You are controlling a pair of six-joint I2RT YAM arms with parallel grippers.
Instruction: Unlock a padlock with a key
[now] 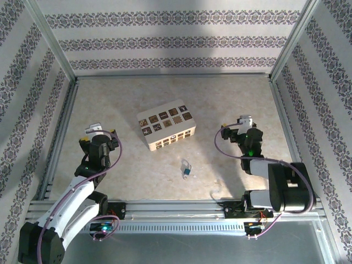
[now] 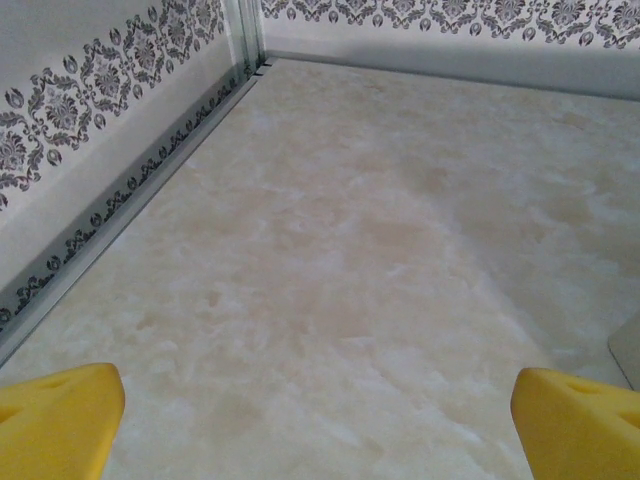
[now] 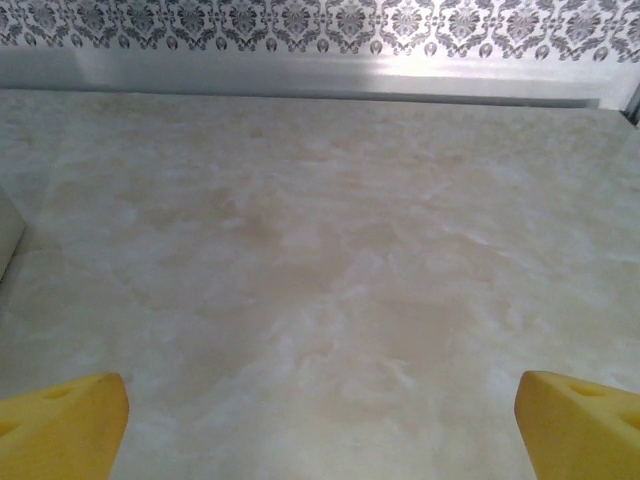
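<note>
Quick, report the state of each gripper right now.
Left gripper: open wide, holding nothing.
Right gripper: open wide, holding nothing.

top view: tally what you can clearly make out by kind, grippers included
cream box: 1
padlock: 1
grippers: 2 (left gripper, right gripper)
total: 4

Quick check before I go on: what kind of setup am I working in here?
Likely a staged robot test cell, not a real room: aluminium frame rails, patterned wallpaper panels on three sides, and a marbled tabletop.
</note>
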